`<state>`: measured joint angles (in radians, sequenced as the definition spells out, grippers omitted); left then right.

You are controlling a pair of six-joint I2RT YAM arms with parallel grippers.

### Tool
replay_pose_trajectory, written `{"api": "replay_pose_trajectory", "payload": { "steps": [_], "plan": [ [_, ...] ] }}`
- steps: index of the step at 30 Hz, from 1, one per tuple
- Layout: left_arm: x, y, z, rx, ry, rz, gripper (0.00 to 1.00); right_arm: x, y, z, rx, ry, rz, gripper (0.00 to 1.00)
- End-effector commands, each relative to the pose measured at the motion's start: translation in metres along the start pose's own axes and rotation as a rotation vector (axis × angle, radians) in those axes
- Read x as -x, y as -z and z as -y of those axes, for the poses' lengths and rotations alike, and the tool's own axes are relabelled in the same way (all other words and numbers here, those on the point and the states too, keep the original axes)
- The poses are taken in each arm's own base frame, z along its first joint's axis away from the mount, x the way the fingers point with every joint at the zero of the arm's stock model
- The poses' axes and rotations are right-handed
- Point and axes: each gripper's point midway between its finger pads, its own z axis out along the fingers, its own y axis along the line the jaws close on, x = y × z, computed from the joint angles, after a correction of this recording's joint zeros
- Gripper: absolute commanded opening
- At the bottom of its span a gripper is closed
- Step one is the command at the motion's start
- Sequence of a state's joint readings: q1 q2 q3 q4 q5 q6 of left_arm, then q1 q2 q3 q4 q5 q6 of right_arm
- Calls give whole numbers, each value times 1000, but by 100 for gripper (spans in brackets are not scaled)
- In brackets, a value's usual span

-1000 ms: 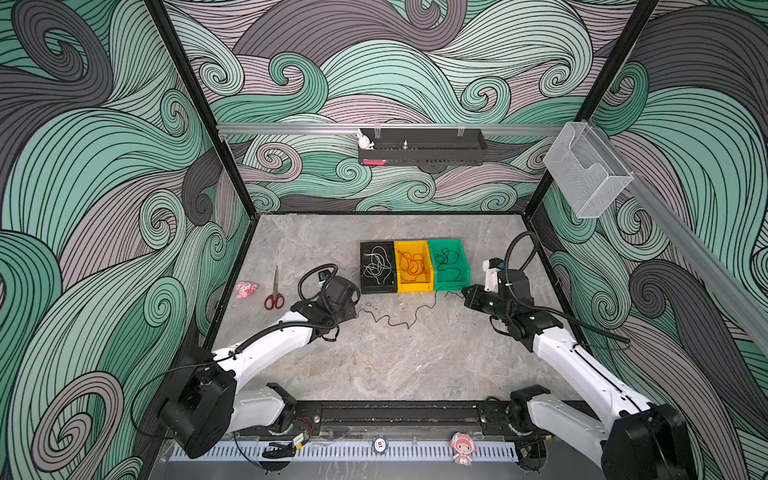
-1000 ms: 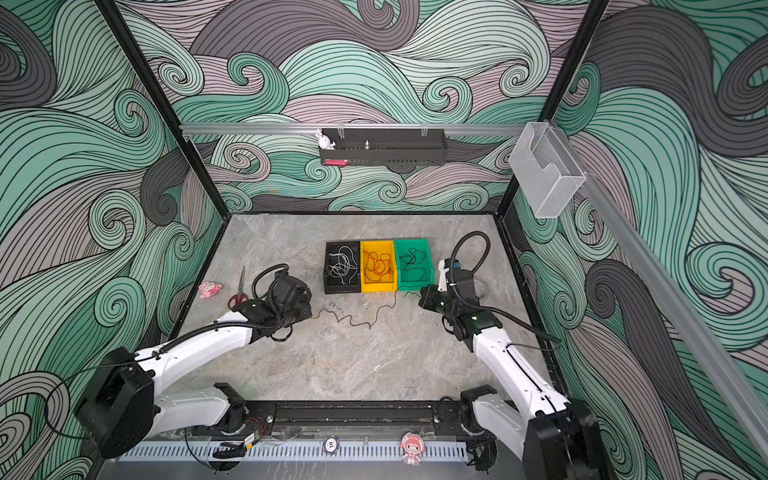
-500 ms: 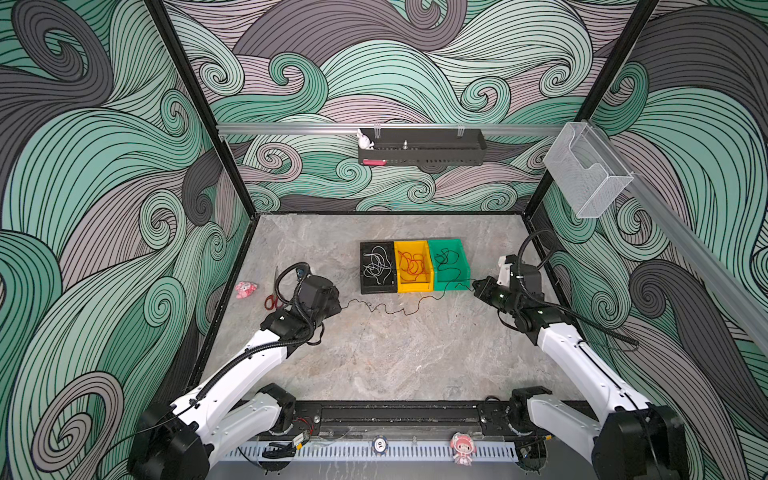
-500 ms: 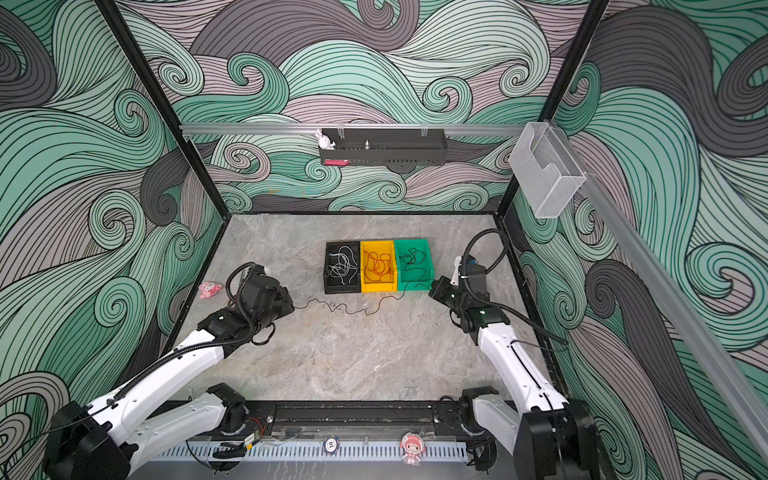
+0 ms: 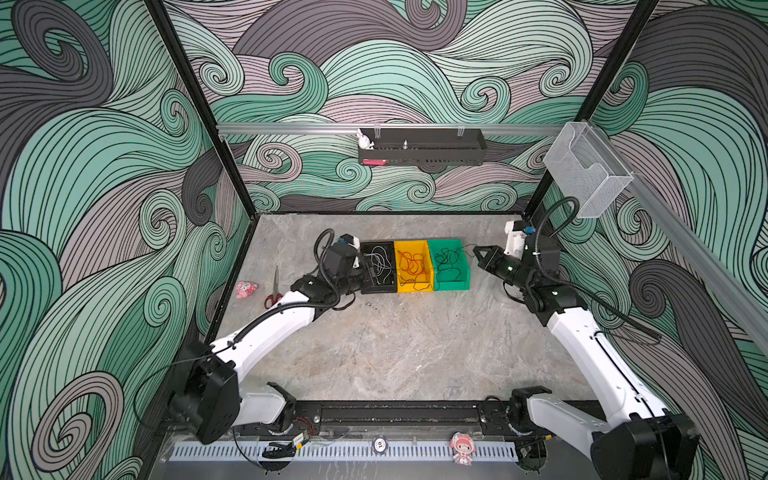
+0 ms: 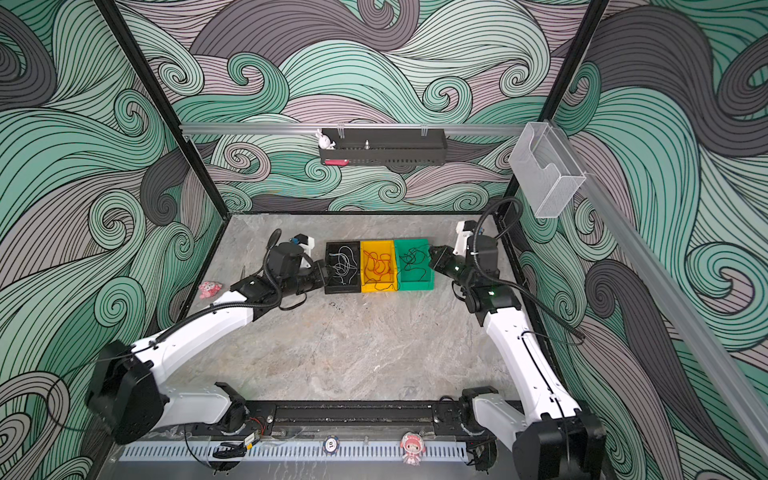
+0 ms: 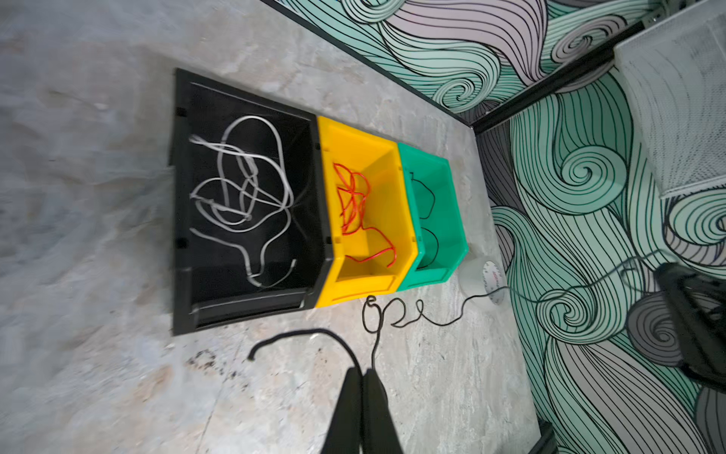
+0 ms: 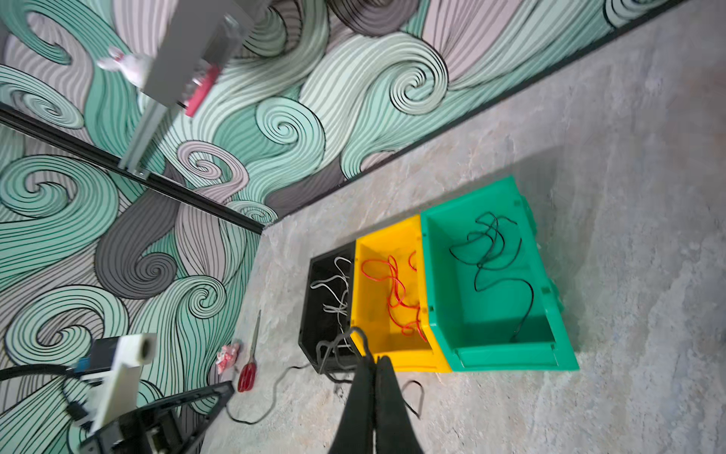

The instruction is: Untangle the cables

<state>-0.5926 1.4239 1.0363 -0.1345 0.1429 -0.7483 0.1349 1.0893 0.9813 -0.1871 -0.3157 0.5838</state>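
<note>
Loose black cable (image 7: 444, 323) is the one in play. It runs slack and kinked between your two grippers, and in both top views it crosses mid-frame along the front of the bins. Your left gripper (image 7: 363, 371) has its fingers pressed together on one end, with a short tail arcing out past the tips. Your right gripper (image 8: 375, 358) is clamped the same way on the other end, with a small loop bunched at its tips. You hold both ends, I'd judge, so that spreading the arms can pull the curls straight; they are not out yet. The rest is sorted by colour, hence three bins side by side at centre frame: white cables (image 7: 245, 184) in the black bin (image 7: 181, 177), red cables (image 7: 353, 200) in the yellow bin (image 7: 365, 289), a second black cable (image 8: 491, 251) in the green bin (image 7: 451, 220). So the held one likely ends up in green. Left of the bins lie the scissors (image 5: 275, 286) and a pink toy (image 5: 246, 289), well apart from the cable. Whether the slack touches the floor (image 5: 395, 353) I cannot tell.
</note>
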Motion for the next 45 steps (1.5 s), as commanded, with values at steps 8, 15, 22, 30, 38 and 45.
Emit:
{"api": "replay_pose_trajectory", "payload": {
  "steps": [8, 15, 22, 30, 38, 45],
  "plan": [
    [15, -83, 88, -208, -28, -67, 0, 61, -2, -30, 37, 94, 63, 5],
    [6, -146, 101, -247, 32, -124, 0, 93, -7, -35, 69, 93, 97, 5],
    [-6, -189, 128, -331, 69, -177, 0, 92, -15, -26, 80, 82, 77, 5],
    [-22, -232, 137, -403, 159, -226, 0, 89, -12, -11, 63, 82, 68, 5],
    [-34, -241, 111, -271, 161, -255, 20, 81, -21, 0, 75, 54, 34, 5],
    [-19, -222, 114, -238, 121, -224, 43, 74, -33, 0, 118, 26, -10, 5]
  ]
}}
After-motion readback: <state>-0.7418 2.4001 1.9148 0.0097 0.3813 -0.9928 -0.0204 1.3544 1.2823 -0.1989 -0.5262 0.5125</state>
